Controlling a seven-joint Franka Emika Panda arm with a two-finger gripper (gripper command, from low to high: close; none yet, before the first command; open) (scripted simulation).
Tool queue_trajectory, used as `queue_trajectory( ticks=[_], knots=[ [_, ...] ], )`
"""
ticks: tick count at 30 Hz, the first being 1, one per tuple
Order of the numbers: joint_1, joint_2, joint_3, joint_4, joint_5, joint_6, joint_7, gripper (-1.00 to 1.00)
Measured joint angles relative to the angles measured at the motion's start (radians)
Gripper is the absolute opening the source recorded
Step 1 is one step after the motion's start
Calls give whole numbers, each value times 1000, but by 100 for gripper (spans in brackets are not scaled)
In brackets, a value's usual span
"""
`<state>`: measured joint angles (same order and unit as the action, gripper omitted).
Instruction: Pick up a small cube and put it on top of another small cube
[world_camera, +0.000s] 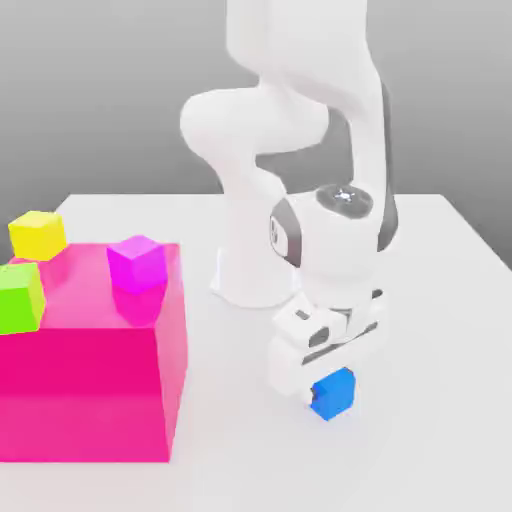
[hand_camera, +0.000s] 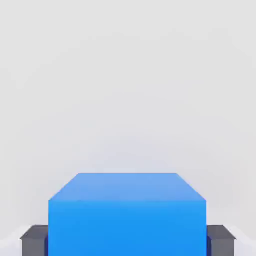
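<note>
You have the pale surface spreading beneath everything, with a plain grey backdrop behind it. The white arm rises from its round base toward the back of the surface, bends over at the top and comes down toward the exterior view's right. The big pink block fills the exterior view's left, running out past the picture's edge, its flat top facing up.

Your hand points downward, low over the surface and well apart from the block. It is holding the blue cube, closed on it from two opposite sides. In the hand view, you can see a dark pad against one side of the cube and its partner against the other. You can't tell for certain whether the cube's underside touches the surface.

The magenta cube sits upright on the block's top, near the edge that faces the exterior view's right, with nothing stacked on it. Over toward the exterior view's left you have the yellow cube, near the back of the block's top, and the green cube, nearer the front and partly cut off by the picture's edge.
</note>
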<state>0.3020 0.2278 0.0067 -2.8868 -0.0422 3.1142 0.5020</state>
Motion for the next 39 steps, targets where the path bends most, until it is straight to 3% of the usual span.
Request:
queue_trajectory(
  ticks=[4,12,32,36,37,39],
  knots=[
    [-5,-24,5,-4,-1,-20,0,-100],
    [-30,-295,13,-35,46,-260,-11,-100],
    [-546,-834,-141,282,-35,-1112,647,-100],
    [-573,-807,-152,207,-44,-1010,675,-100],
    [-576,-797,-153,187,-45,-980,675,100],
    [-576,-797,-153,187,-45,-980,675,100]
  ],
)
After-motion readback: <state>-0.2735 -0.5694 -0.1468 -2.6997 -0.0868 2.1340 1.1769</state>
